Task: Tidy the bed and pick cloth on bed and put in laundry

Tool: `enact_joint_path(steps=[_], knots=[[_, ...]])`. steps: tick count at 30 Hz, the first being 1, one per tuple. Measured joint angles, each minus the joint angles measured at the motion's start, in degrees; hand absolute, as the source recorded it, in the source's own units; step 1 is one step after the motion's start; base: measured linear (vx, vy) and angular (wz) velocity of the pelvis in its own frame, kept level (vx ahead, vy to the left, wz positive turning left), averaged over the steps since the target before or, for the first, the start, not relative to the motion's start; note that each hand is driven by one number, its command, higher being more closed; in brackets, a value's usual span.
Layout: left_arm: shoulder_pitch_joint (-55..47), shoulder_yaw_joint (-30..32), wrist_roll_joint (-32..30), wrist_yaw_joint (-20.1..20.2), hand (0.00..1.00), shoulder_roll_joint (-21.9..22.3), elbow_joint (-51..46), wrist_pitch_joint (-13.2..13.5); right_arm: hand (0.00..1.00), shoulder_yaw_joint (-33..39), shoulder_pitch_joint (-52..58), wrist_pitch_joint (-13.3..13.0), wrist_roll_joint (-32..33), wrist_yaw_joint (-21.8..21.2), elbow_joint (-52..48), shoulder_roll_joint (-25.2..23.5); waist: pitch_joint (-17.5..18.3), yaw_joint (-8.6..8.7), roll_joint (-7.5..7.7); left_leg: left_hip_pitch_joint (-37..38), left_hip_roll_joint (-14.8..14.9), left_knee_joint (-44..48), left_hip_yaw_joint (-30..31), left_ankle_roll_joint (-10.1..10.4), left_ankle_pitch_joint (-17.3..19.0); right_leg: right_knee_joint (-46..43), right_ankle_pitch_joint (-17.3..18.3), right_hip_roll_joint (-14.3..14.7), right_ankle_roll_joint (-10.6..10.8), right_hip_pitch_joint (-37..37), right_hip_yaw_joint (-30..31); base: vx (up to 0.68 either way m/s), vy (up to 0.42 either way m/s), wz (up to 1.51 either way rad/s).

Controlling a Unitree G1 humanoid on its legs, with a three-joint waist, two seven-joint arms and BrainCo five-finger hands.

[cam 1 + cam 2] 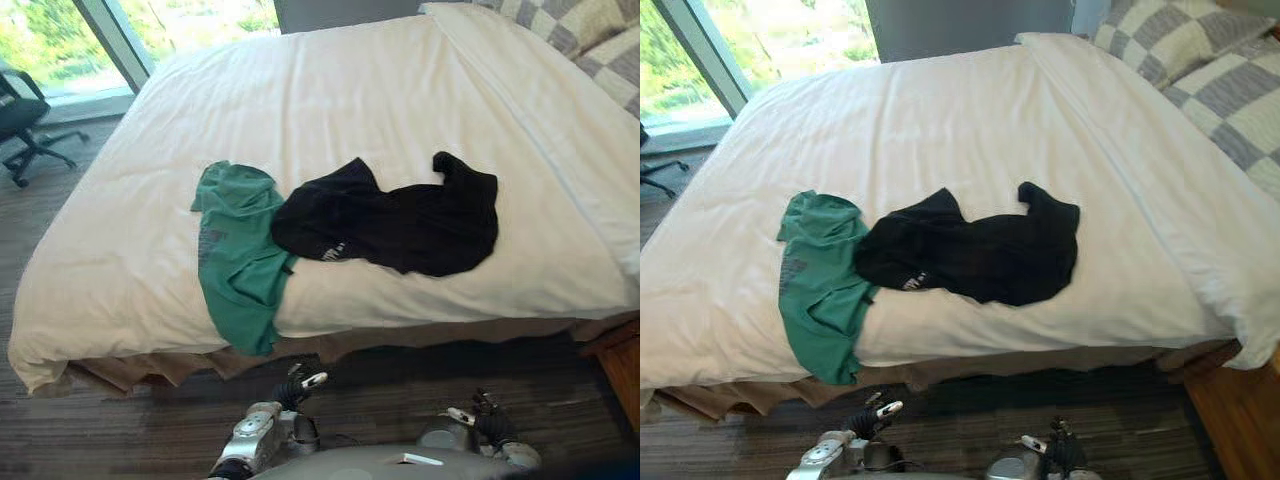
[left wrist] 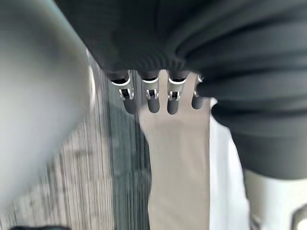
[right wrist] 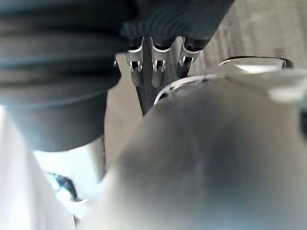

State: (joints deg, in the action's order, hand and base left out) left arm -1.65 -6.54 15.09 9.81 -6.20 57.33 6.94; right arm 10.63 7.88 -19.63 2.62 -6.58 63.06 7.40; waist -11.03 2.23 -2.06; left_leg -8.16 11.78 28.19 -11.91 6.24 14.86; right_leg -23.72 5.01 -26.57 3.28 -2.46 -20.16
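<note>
Bedroom, seen from beside a bed [image 1: 400, 60] with a white cover. Two cloths on that cover, well ahead of both sets of fingers and higher than them. Green shirt [image 1: 238, 262] straight beyond the left hand [image 1: 300, 388], spilling over the bed's near edge. Black top [image 1: 400, 225] touching the shirt, ahead of the right hand [image 1: 492, 422]. Left fingers [image 2: 153, 98] released, loosely straight, grasping nothing, hanging over floor and the bed's skirt. Right fingers [image 3: 158, 72] likewise released and empty. Checked pillows [image 1: 1200, 60] far beyond the right fingers, at the head end.

Step in hand, by the look of it: the approach for the first pick, with nothing lifted and no tidying of the cover done. Next move likely calls for raising a hand to bed height, reaching forward to the nearest cloth, probably the shirt's hanging edge closest to the left fingers, and closing on a bunched fold. Soft cloth, apt to drag the black top along at the touching edge.
</note>
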Motion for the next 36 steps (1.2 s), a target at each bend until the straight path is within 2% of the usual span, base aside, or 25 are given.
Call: enact_joint_path(steps=[1,2,3,4,5,6,8,9,13,20,25,28,30,34,35,36], knots=[[-0.24,0.04,0.03,-0.14,0.0,-0.31,-0.13,0.03,0.0,-0.46,0.17,-0.64,0.02,-0.37,-0.03,-0.1,0.02,-0.11,0.02,0.5,0.06,-1.18,-0.41,-0.24,-0.38,-0.46,0.23,0.76,0.46,-0.58,-0.88,0.15,0.32,-0.43],[-0.82,-0.13,0.03,-0.17,0.0,-1.08,-0.17,0.02,0.0,-2.27,0.52,-2.44,0.14,-2.02,-0.66,-0.17,0.02,0.24,0.03,2.4,0.04,-5.36,-1.88,-0.85,-1.8,-0.8,2.25,4.5,3.5,-1.32,-2.71,0.16,0.235,-0.31],[-1.49,-0.29,0.05,-0.09,0.0,-1.29,-0.19,-0.07,0.0,-4.28,1.18,-3.45,0.49,-3.41,-2.34,0.09,-0.02,0.78,-0.05,4.09,-0.43,-8.75,-2.62,-1.29,-2.99,-0.5,3.89,8.76,4.35,-1.54,-2.39,0.16,0.2,-0.25],[-1.61,-0.32,0.09,-0.01,0.0,-1.3,-0.22,-0.16,0.0,-4.88,1.36,-3.49,0.65,-3.84,-3.32,0.45,-0.02,1.03,-0.03,4.8,-0.81,-10.21,-3.05,-1.43,-3.53,-0.15,4.77,10.93,4.04,-1.61,-2.09,0.15,0.135,-0.17],[-1.42,-0.74,0.11,0.16,0.0,-1.06,-0.43,-0.59,0.0,-6.36,1.22,-3.45,1.62,-4.57,-5.22,0.44,0.0,1.41,-0.18,5.67,-1.55,-12.26,-3.91,-1.59,-4.35,1.53,7.3,14.36,3.5,-2.03,-1.35,0.13,0.091,-0.2],[-0.65,-1.52,0.1,0.1,0.0,-0.84,-1.08,-1.19,0.0,-7.37,1.08,-3.37,2.78,-5.09,-7.28,0.62,0.22,1.62,0.2,5.87,-2.44,-13.06,-5.15,-1.92,-4.91,3.49,7.83,15.38,2.0,-1.67,-0.45,0.12,0.069,-0.26],[-0.14,-2.11,0.08,-0.54,0.0,-0.3,-1.58,-1.53,0.0,-7.92,0.23,-3.24,2.86,-5.56,-7.88,1.22,-0.13,1.52,-0.45,6.36,-2.8,-13.86,-6.68,-1.97,-5.59,3.52,7.35,15.35,1.5,-2.24,0.89,0.09,0.036,-0.34],[0.07,-2.01,0.11,-1.79,0.0,1.05,-1.89,-1.26,0.0,-9.52,-0.61,-3.11,2.83,-5.57,-8.15,1.64,-0.16,1.46,-0.52,8.97,-2.91,-16.18,-8.59,-1.59,-6.44,4.11,7.23,15.76,1.3,-1.59,2.28,0.1,0.001,-0.44],[-0.23,-1.94,0.17,-3.99,0.0,2.17,-1.74,0.24,0.0,-13.66,-2.57,-2.5,2.77,-5.18,-8.31,0.22,-0.29,1.42,-0.07,13.84,-2.81,-21.06,-11.42,-0.3,-8.56,6.02,6.76,17.13,0.67,0.6,4.15,0.07,-0.029,-0.41],[-1.72,-0.73,1.27,-4.01,0.0,2.99,-1.47,1.61,0.0,-14.99,-3.68,-0.8,4.07,-0.06,-5.19,-1.42,-0.07,1.01,0.54,18.31,-3.16,-26.03,-11.46,0.11,-12.66,11.15,4.15,18.21,0.6,5.5,3.77,0.02,-0.018,0.05],[-2.28,2.75,5.94,-6.25,0.0,3.02,-0.9,1.37,0.0,-10.73,-3.76,1.35,6.85,3.54,-2.82,-2.28,0.05,-0.07,0.72,19.12,-3.5,-26.55,-11.35,-0.05,-12.92,15.33,2.51,18.51,0.98,8.25,3.56,-0.07,0.002,0.03],[-2.89,5.98,8.61,-8.86,0.0,2.86,0.06,0.93,0.0,-6.04,-3.89,3.88,9.19,5.64,-1.91,-2.9,0.17,-0.03,0.64,19.6,-4.09,-28.63,-11.05,-0.45,-14.18,17.29,1.34,18.54,1.36,9.09,3.08,-0.13,0.009,0.11],[-4.26,9.09,11.6,-11.67,0.0,2.8,0.9,0.65,0.0,0.42,-3.31,5.07,11.96,6.85,-0.8,-2.68,0.19,-0.04,0.22,19.69,-4.15,-30.54,-10.62,-0.71,-14.62,18.0,0.51,18.84,1.4,9.1,1.91,-0.13,0.017,0.2],[-6.91,14.65,17.01,-14.2,0.0,2.82,1.21,0.03,0.0,9.19,-0.37,3.94,16.78,6.94,-1.41,-2.54,0.06,-0.33,0.75,18.31,-4.74,-31.84,-8.91,-0.89,-14.03,18.64,0.97,18.63,1.9,8.58,0.06,-0.17,0.02,0.32],[-7.3,16.89,18.58,-15.12,0.0,2.82,1.06,0.0,0.0,11.37,0.29,3.14,18.65,6.95,-2.14,-2.4,-0.02,-0.43,0.77,16.56,-4.76,-30.37,-8.86,-1.05,-12.81,18.01,1.17,18.45,2.23,7.63,-0.67,-0.08,0.018,0.24],[-7.44,19.93,20.84,-16.13,0.0,2.76,-1.26,0.03,0.0,14.79,1.19,1.73,21.87,7.16,-5.94,-2.28,-0.32,-0.58,1.43,11.97,-4.59,-25.69,-8.98,-1.23,-10.53,14.77,2.19,17.01,2.47,4.4,-0.85,-0.08,0.018,0.25]])
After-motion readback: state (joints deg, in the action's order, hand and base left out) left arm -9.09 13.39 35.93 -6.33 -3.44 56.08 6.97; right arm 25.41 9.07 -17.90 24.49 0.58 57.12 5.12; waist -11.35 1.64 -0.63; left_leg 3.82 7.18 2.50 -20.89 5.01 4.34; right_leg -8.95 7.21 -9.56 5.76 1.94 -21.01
